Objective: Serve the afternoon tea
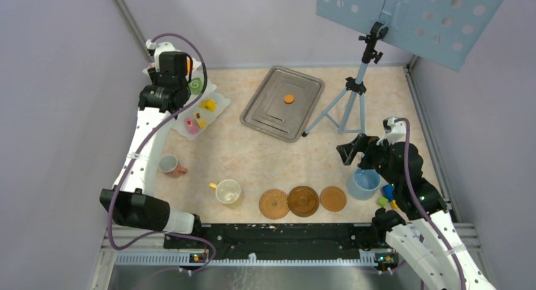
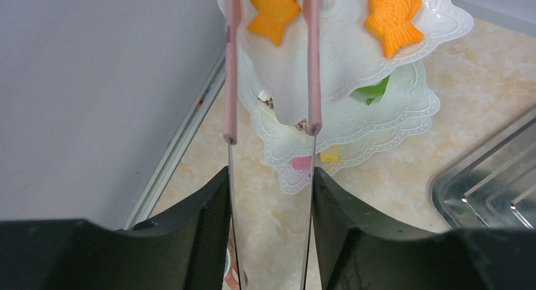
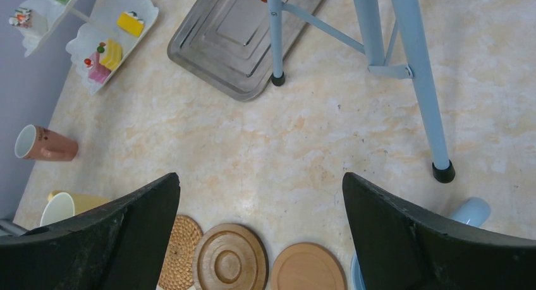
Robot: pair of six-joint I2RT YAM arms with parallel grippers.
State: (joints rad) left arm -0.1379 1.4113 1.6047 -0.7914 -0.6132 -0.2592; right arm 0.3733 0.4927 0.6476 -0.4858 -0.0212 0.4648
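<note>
The white three-tier stand (image 1: 213, 113) stands at the back left, also in the left wrist view (image 2: 379, 110). Its top tier holds two orange fish biscuits (image 2: 273, 12) (image 2: 392, 15). Lower tiers hold a green swirl roll (image 1: 195, 85), a yellow wedge (image 1: 207, 105) and a pink slice (image 1: 191, 126). My left gripper (image 1: 169, 66) (image 2: 270, 176) is half open around pink tongs (image 2: 231, 62), whose tips flank the left fish biscuit. My right gripper (image 1: 354, 152) (image 3: 260, 179) is open and empty above three brown coasters (image 1: 303, 201) (image 3: 231, 258), beside a blue cup (image 1: 365, 184).
A steel tray (image 1: 265, 113) at the back middle holds one orange biscuit (image 1: 289, 99). A blue tripod (image 1: 349, 100) with a perforated board stands right of it. A brown cup (image 1: 169, 165) stands upright; a yellow cup (image 1: 227, 191) stands near the front. Toy blocks (image 1: 385, 195) lie by the blue cup.
</note>
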